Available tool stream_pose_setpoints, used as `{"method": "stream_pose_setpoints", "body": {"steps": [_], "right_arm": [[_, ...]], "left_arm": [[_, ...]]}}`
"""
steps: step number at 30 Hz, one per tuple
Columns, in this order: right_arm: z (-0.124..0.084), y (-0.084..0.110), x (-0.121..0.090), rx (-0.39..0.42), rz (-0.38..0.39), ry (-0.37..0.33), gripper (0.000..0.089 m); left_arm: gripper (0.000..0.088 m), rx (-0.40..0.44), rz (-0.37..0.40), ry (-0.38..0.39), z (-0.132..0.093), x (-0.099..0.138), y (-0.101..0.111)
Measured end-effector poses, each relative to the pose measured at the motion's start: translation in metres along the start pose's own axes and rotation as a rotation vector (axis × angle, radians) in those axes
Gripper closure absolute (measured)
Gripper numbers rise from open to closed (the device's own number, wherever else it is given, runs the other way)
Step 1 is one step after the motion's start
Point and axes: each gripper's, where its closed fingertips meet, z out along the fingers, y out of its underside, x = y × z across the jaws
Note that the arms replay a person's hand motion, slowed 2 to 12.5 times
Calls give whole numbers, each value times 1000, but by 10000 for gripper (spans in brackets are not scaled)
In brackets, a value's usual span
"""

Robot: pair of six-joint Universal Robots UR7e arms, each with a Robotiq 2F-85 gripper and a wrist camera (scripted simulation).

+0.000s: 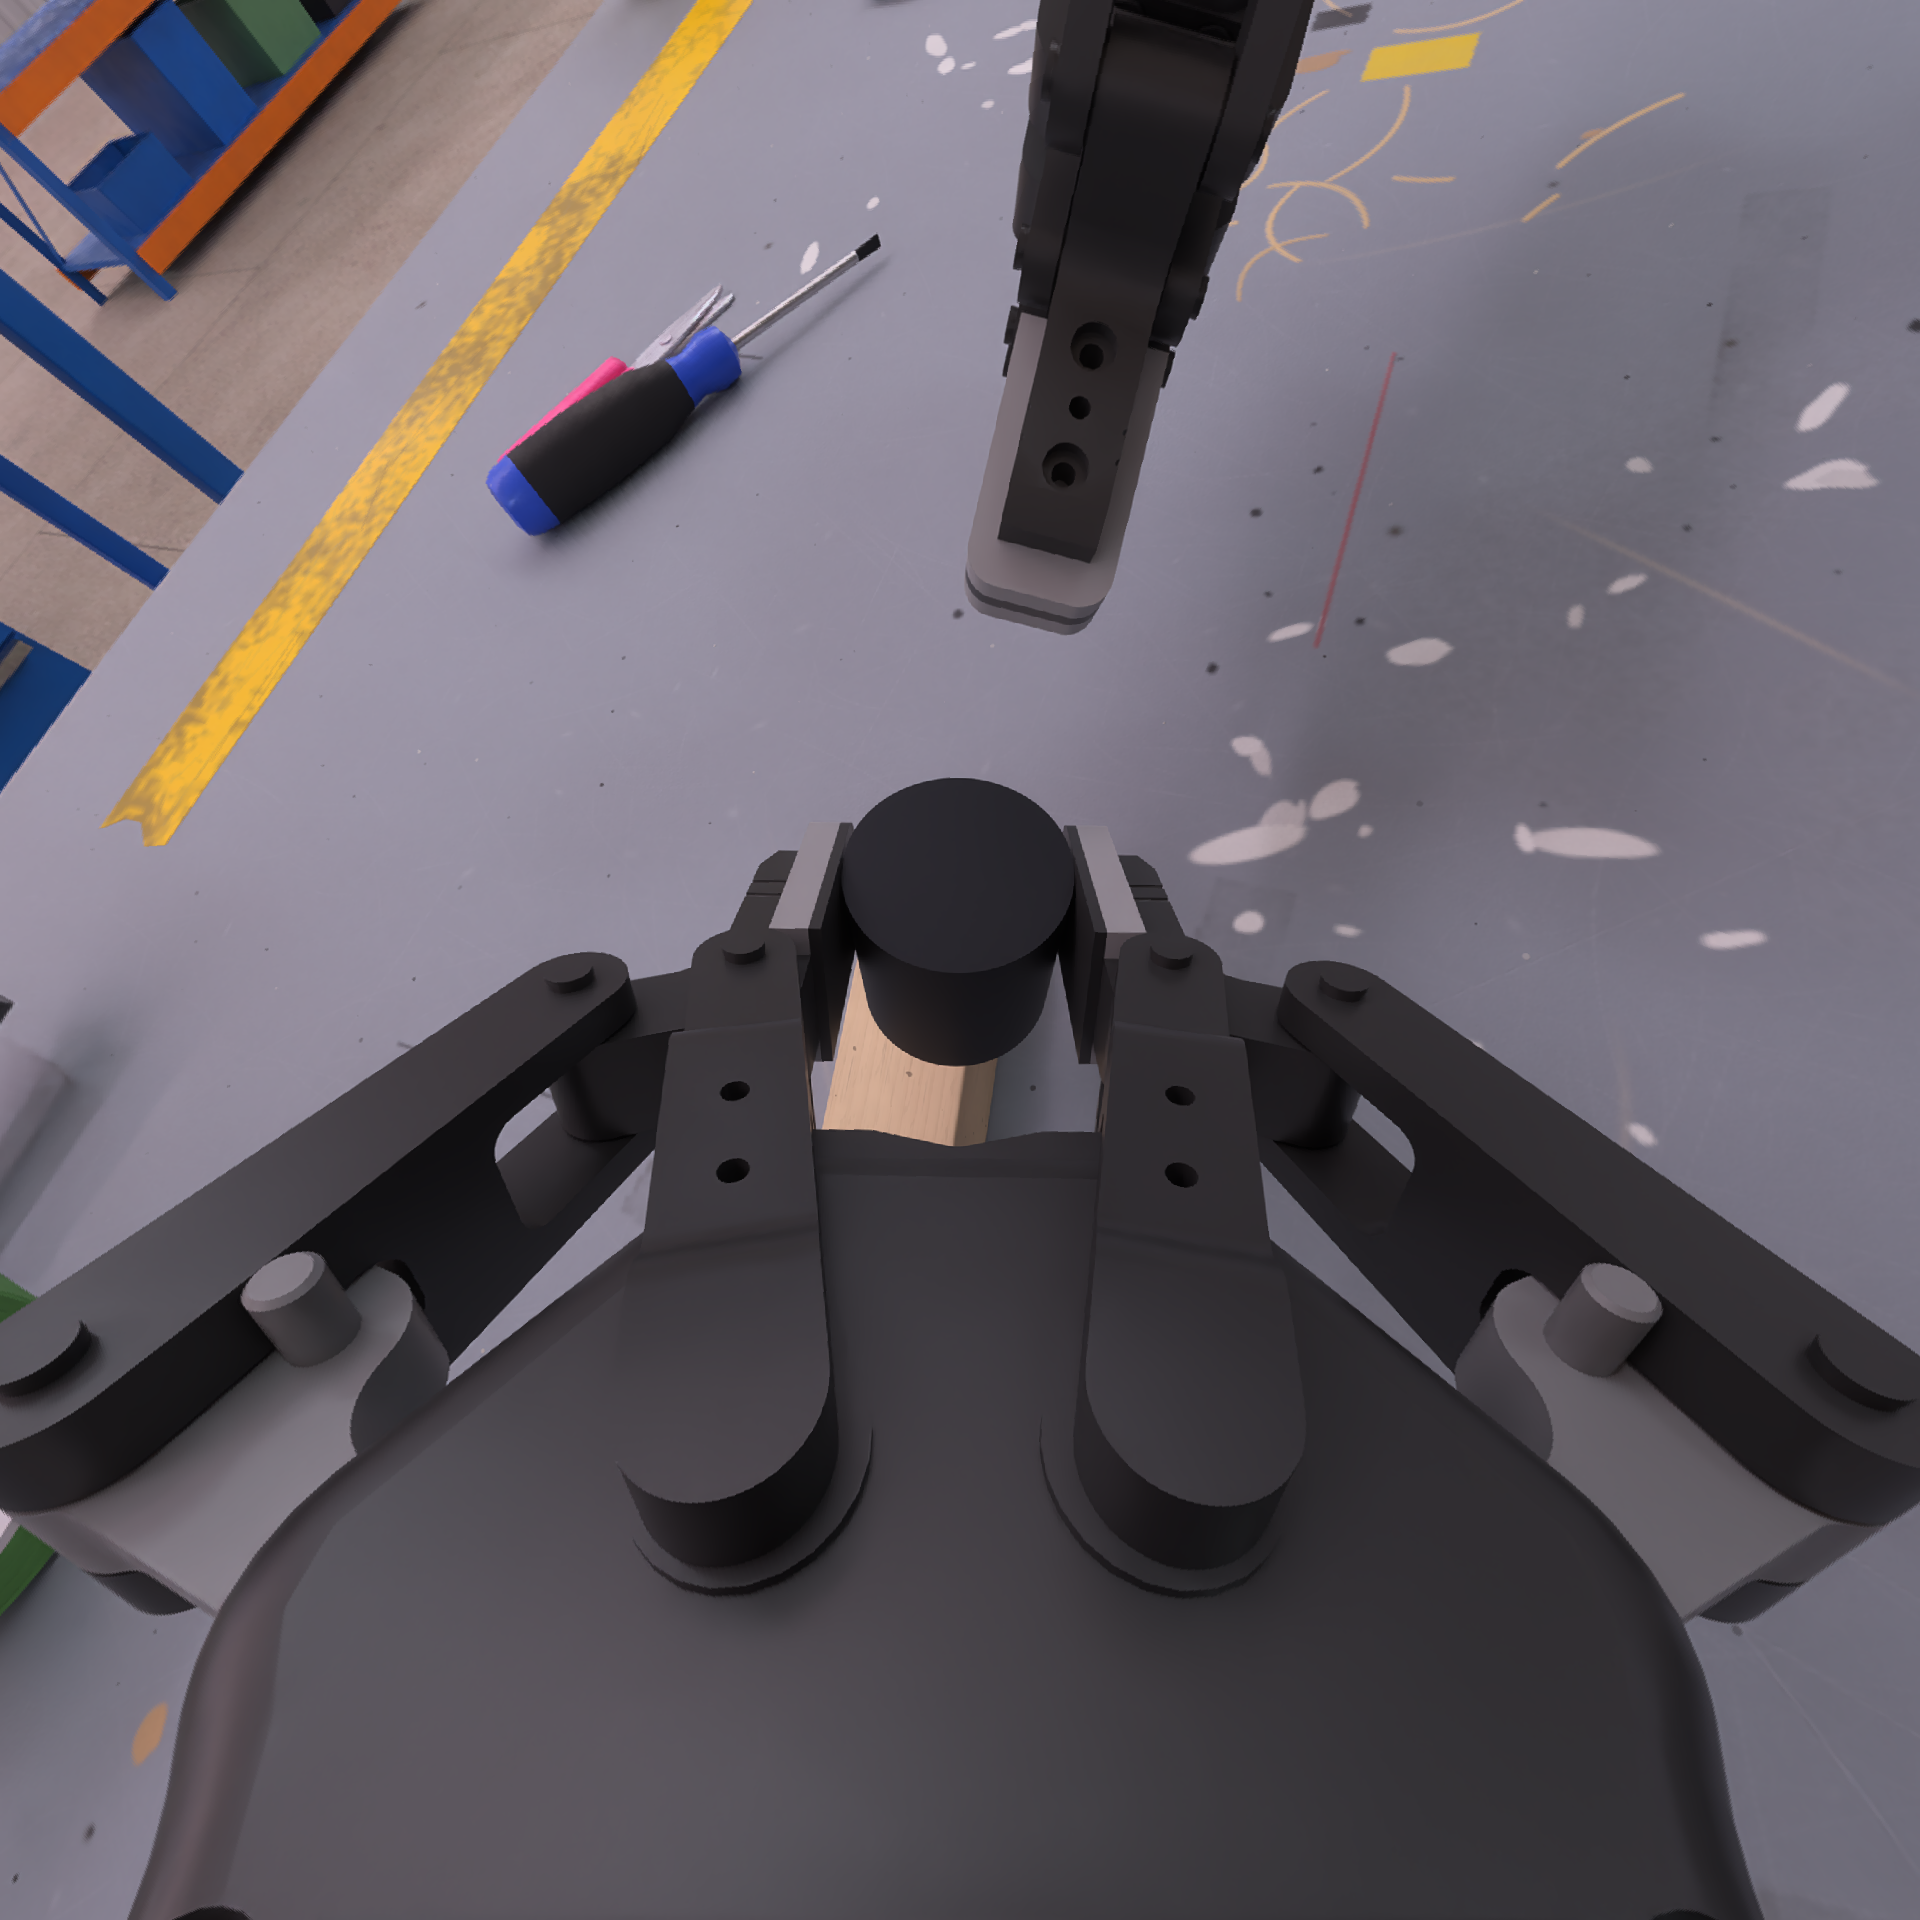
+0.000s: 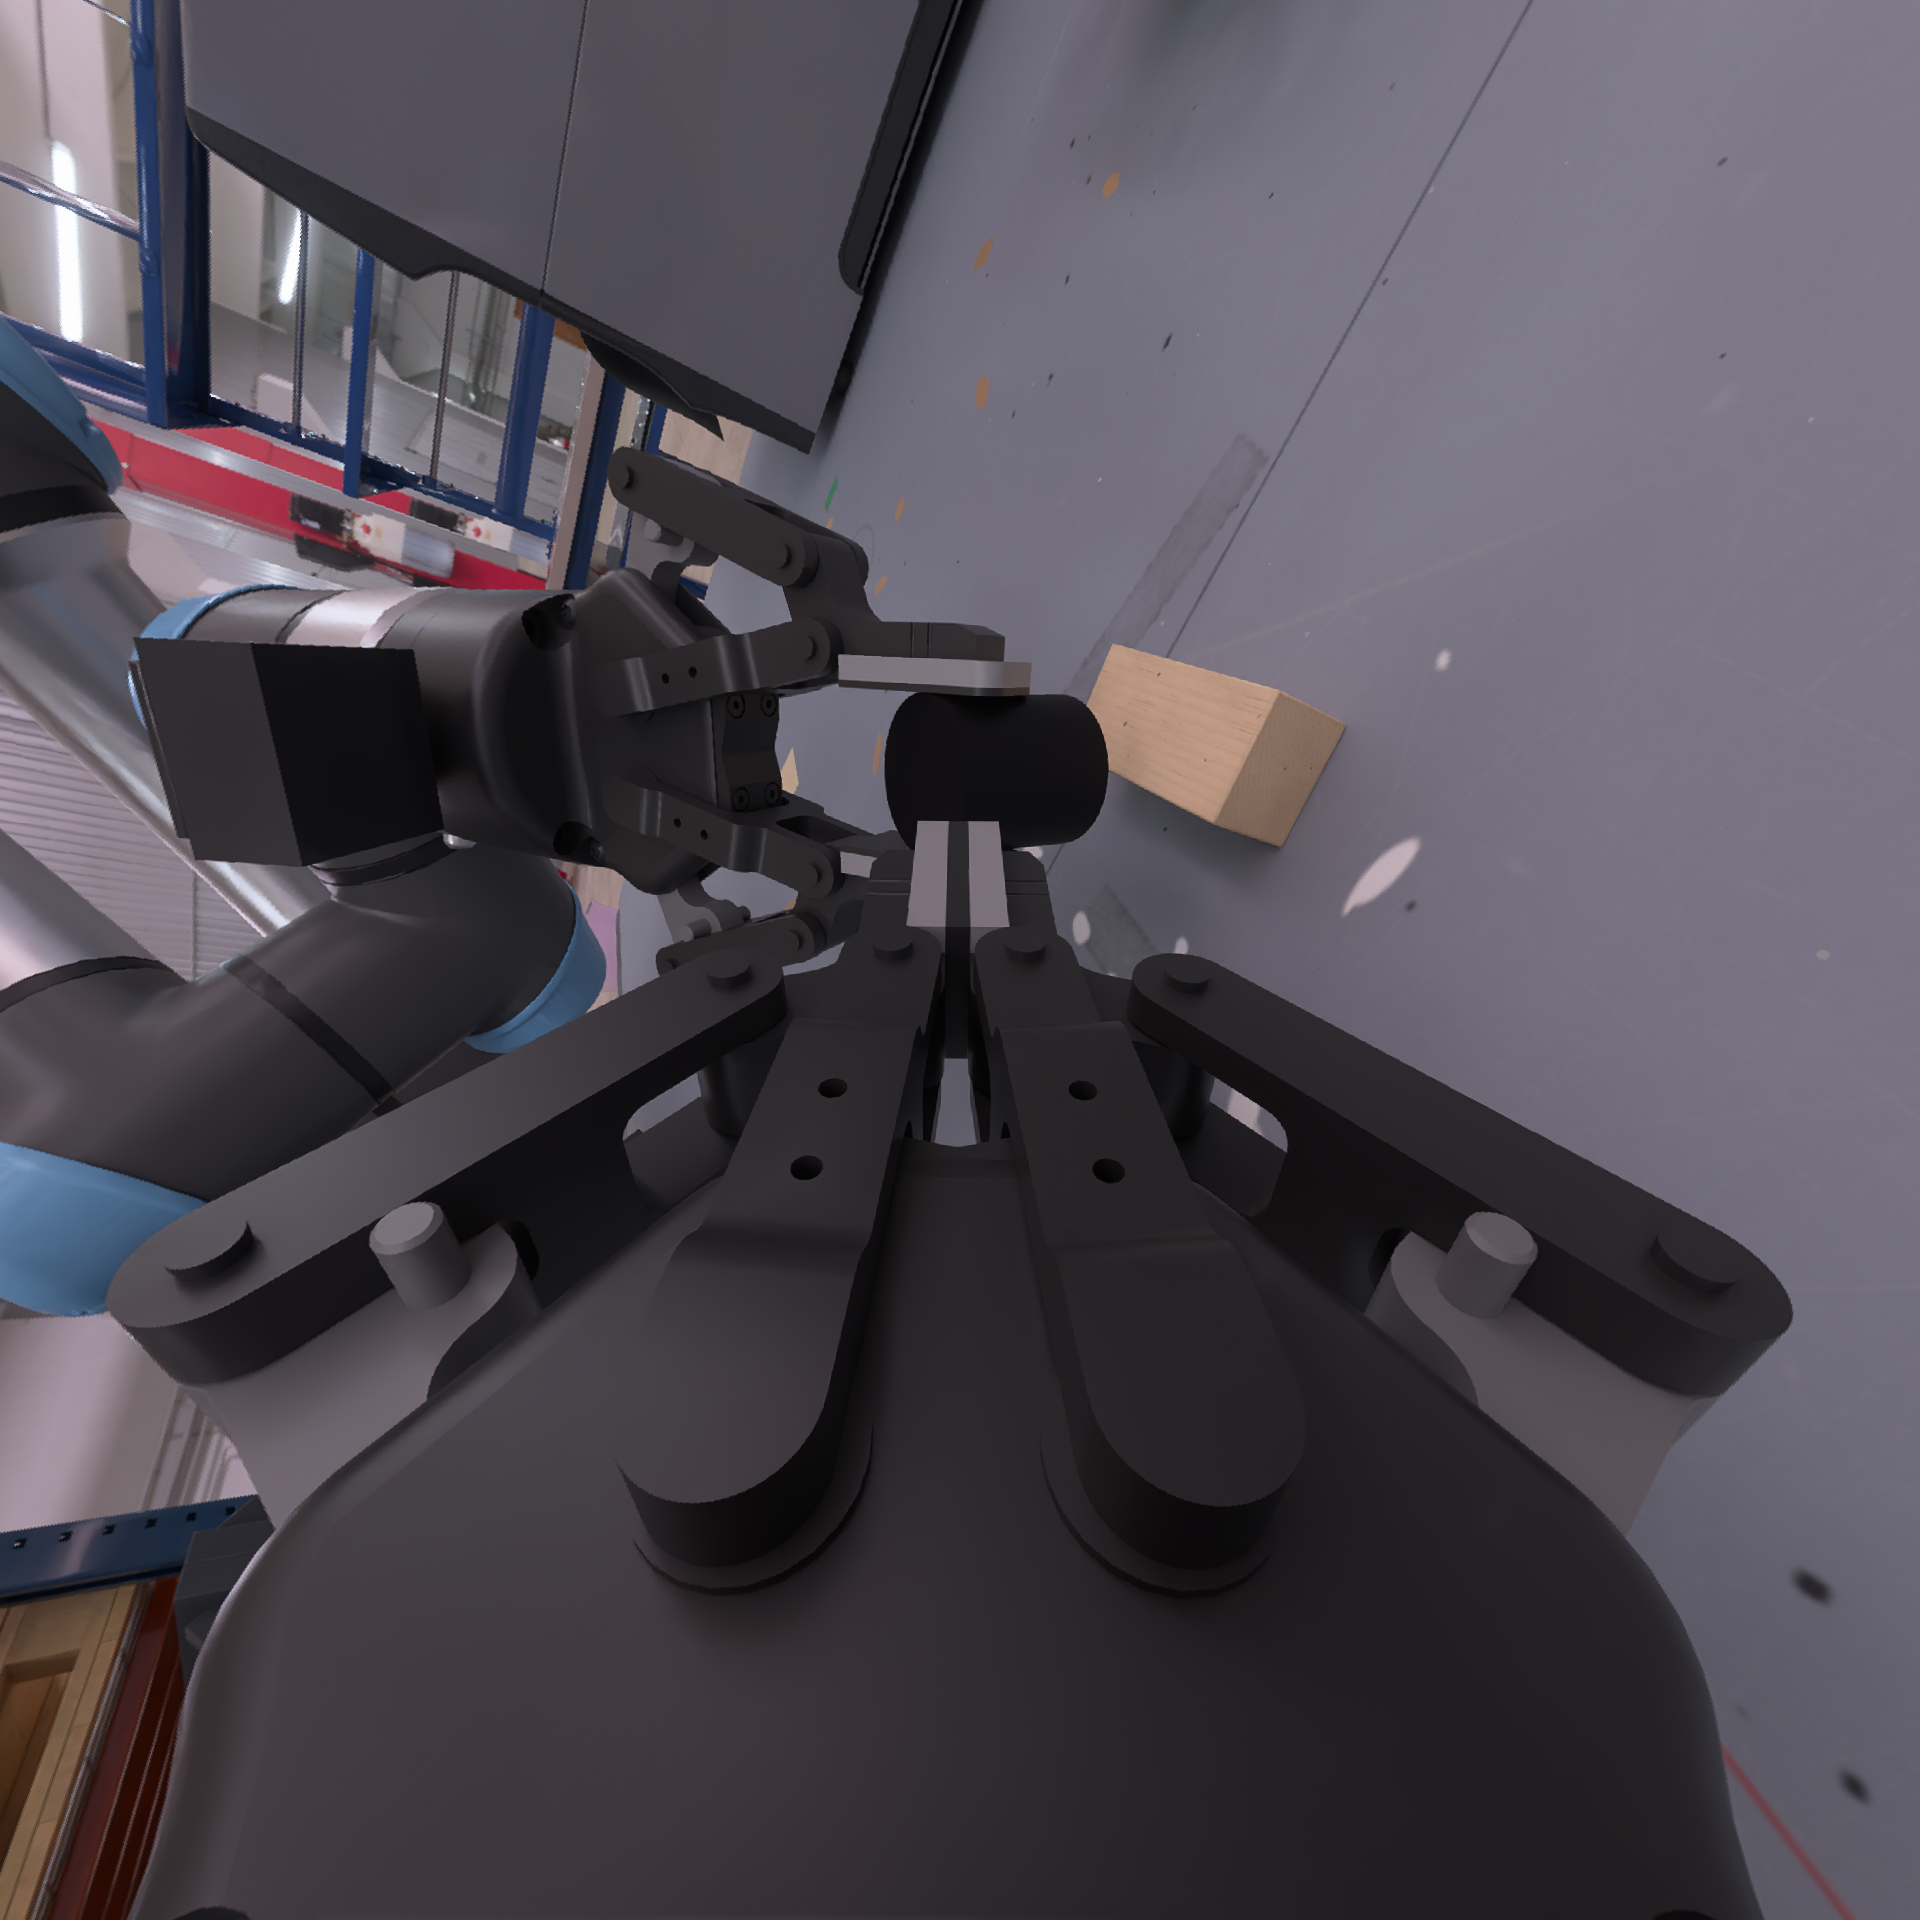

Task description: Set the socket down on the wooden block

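Observation:
My left gripper (image 1: pixel 956 878) is shut on the socket (image 1: pixel 956 904), a short black cylinder held by its sides between both pads. The wooden block (image 1: pixel 899 1081) lies on the grey table right under the socket; only a strip of it shows between my fingers. In the right wrist view the left gripper (image 2: pixel 966 758) holds the socket (image 2: pixel 992 774) with its end right at the top of the block (image 2: pixel 1205 743); I cannot tell if they touch. My right gripper (image 2: pixel 954 878) is shut and empty, hovering close beside the socket; it also shows in the left wrist view (image 1: pixel 1034 597).
A screwdriver with a black and blue handle (image 1: pixel 623 436) lies on a pink-handled tool (image 1: pixel 577 395) at the far left of the table (image 1: pixel 623 727). A yellow tape stripe (image 1: pixel 416 416) runs along the table edge. Blue and orange shelving (image 1: pixel 156 135) stands beyond. A dark panel (image 2: pixel 623 208) shows in the right wrist view.

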Motion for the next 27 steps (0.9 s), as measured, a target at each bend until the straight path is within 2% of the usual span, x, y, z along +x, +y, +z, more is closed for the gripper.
{"method": "stream_pose_setpoints", "body": {"steps": [27], "right_arm": [[2, 0, 4, 5, 3, 31, 893]], "left_arm": [[532, -15, -8, -8, 1, -1, 2]]}}
